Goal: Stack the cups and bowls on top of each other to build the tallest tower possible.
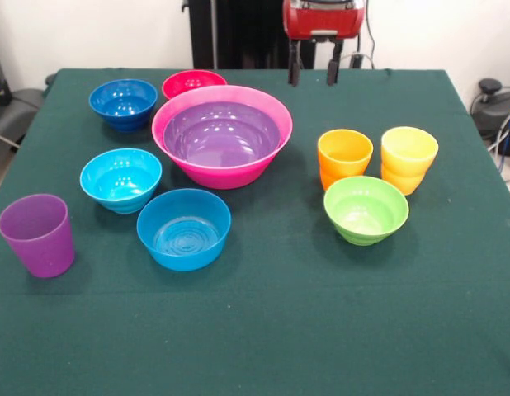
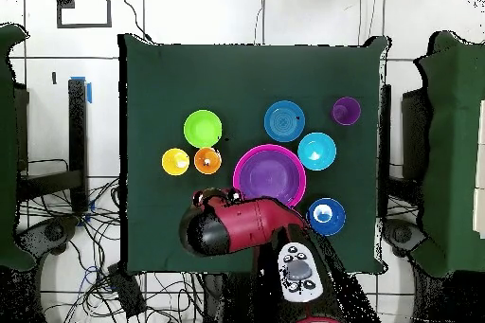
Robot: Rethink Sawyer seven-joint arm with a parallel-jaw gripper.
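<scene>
My gripper [image 1: 313,73] hangs open and empty over the table's far part, to the right of the big hot-pink bowl [image 1: 174,140]. The large purple bowl [image 1: 222,132] sits nested inside it; this pair also shows in the overhead view [image 2: 270,175]. The small red-pink bowl [image 1: 193,82] and the dark blue bowl [image 1: 123,103] stand at the far left. The cyan bowl [image 1: 120,179] and the mid blue bowl [image 1: 183,228] stand nearer. The purple cup [image 1: 38,234] is at the near left. The orange cup [image 1: 344,157], yellow cup [image 1: 408,157] and lime green bowl [image 1: 365,209] stand at the right.
Everything stands on a dark green cloth on the table [image 1: 263,330]. In the overhead view the red arm [image 2: 242,224] covers the table edge by the base and hides the red-pink bowl. Cables and chairs lie off the table's sides.
</scene>
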